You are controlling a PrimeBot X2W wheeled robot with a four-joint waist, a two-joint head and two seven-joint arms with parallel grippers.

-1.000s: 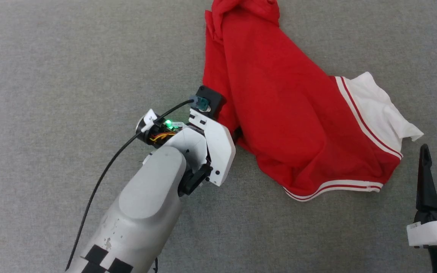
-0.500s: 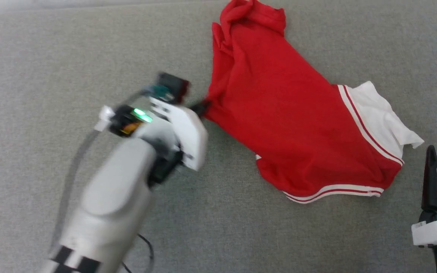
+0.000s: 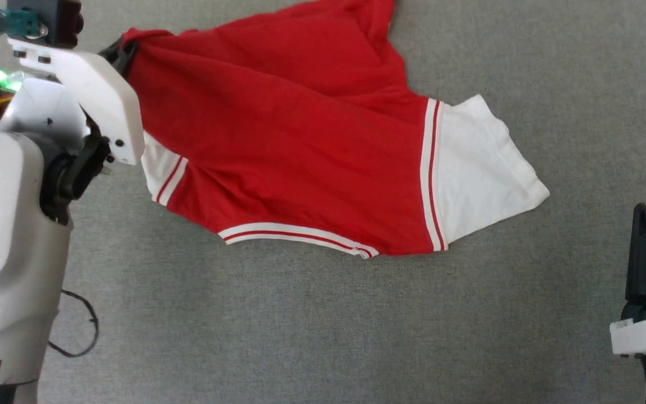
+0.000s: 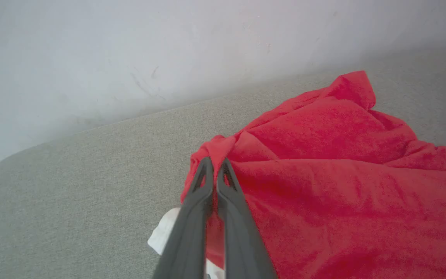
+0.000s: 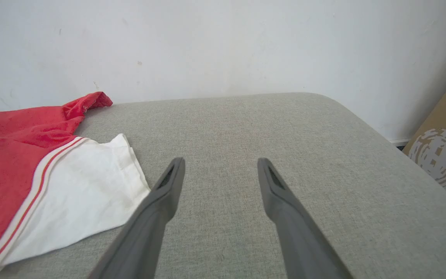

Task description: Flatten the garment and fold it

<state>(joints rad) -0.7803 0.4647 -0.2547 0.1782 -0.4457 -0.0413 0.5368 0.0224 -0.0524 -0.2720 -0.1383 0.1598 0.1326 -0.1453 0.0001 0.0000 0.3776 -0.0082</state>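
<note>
Pinching a bunched red edge of the garment [image 3: 289, 140], the left claw [image 4: 215, 164] is closed at the desk's [image 3: 300, 325] far left. The garment lies spread mid-desk, white sleeve [image 3: 480, 168] to the right; the right claw [image 5: 221, 164] stands wide and empty nearby.

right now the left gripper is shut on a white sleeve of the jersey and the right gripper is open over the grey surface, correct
Not quite. The left wrist view shows the left gripper shut on a bunched red edge of the jersey, not a white sleeve. The right gripper is open over the grey surface.
</note>
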